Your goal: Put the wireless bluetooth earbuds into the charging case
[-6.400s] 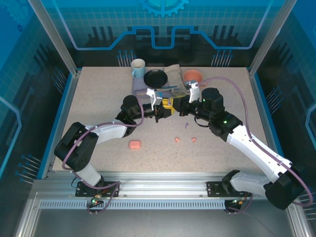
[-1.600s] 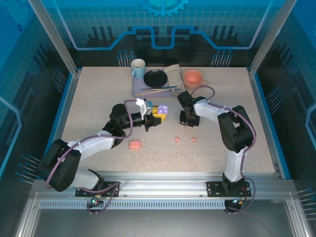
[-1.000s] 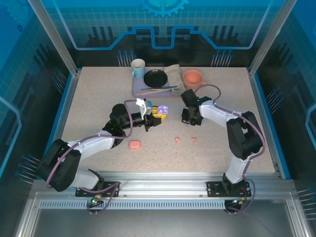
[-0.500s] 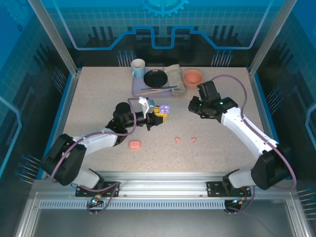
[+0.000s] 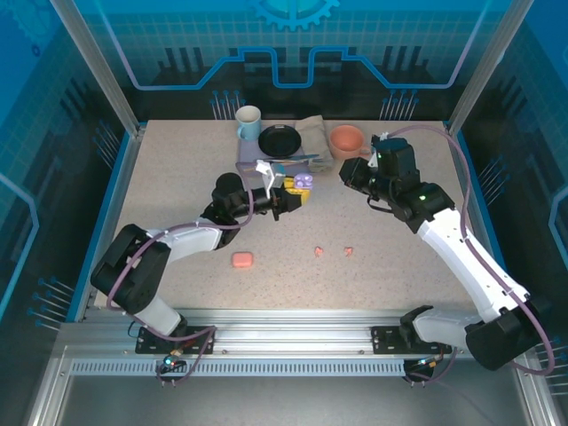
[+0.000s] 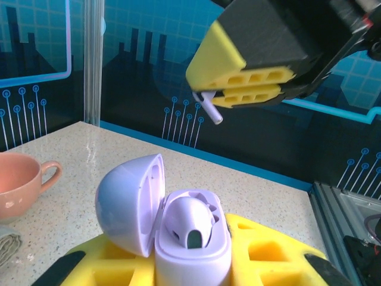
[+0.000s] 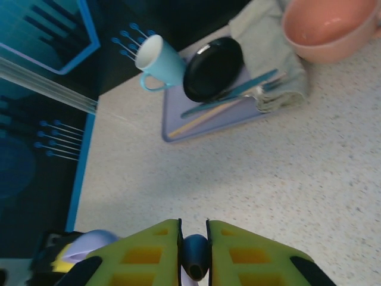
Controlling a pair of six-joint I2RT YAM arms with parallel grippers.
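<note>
Earbuds [image 5: 318,251]: two pink, two lilac; two cases [image 5: 241,259].

Speckled beige table [image 5: 169,177] walled by blue circuit-patterned panels [image 5: 177,44] on aluminium posts [image 5: 98,67].

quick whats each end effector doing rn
left end effector: closed on the open lilac charging case
right end effector: closed on a lilac earbud

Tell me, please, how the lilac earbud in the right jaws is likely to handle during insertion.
Probably stiff and light: the lilac earbud looks like tiny moulded plastic. It may slip or pivot, since the jaws of the right gripper pinch its smooth rounded body and the stem sticks out.
</note>
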